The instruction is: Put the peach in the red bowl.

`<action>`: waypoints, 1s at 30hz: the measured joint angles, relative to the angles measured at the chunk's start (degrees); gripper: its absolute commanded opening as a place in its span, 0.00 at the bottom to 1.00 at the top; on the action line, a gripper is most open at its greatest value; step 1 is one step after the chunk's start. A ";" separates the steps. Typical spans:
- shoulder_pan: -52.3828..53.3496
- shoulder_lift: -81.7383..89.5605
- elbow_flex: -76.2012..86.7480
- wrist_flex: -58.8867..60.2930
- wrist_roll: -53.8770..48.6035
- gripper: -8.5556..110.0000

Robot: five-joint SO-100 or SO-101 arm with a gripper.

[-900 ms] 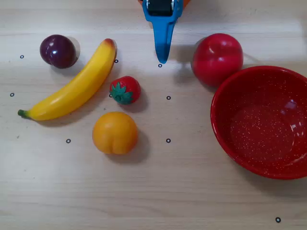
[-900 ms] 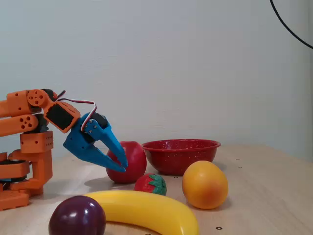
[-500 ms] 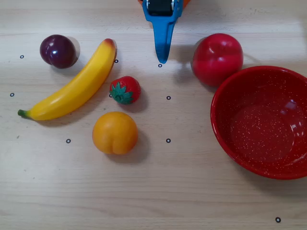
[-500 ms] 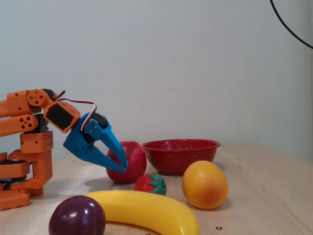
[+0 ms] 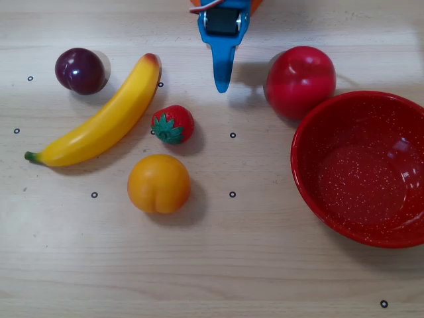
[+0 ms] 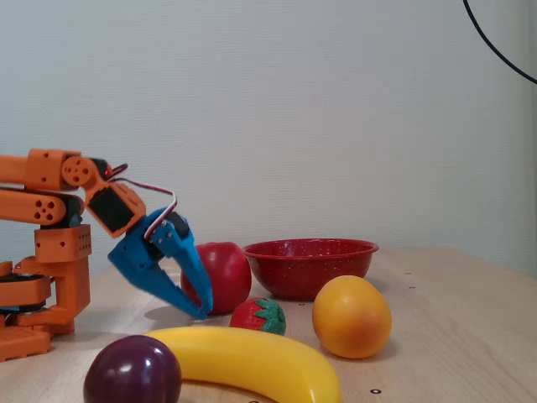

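Note:
The peach (image 5: 159, 183) is a round orange-yellow fruit lying on the wooden table, left of centre in the overhead view; in the fixed view it (image 6: 351, 316) sits at the front right. The red bowl (image 5: 311, 165) with white speckles stands empty at the right; in the fixed view it (image 6: 309, 266) is behind the peach. My blue gripper (image 5: 222, 86) points down at the top centre, well above the peach in the overhead view and apart from it. In the fixed view it (image 6: 200, 311) hangs just above the table, jaws together, holding nothing.
A red apple (image 5: 300, 81) sits between the gripper and the bowl. A strawberry (image 5: 173, 124), a yellow banana (image 5: 99, 122) and a dark plum (image 5: 80, 70) lie to the left. The orange arm base (image 6: 42, 252) stands at the fixed view's left.

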 measured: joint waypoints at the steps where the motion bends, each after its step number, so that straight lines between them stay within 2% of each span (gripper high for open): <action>1: 0.09 -2.29 -3.25 0.00 1.05 0.07; 13: -3.08 -31.90 -36.56 7.12 10.55 0.07; 19: -7.03 -47.55 -56.69 18.81 13.62 0.08; 26: -10.02 -62.93 -78.22 33.66 13.97 0.26; 30: -10.55 -68.73 -85.96 39.81 15.38 0.40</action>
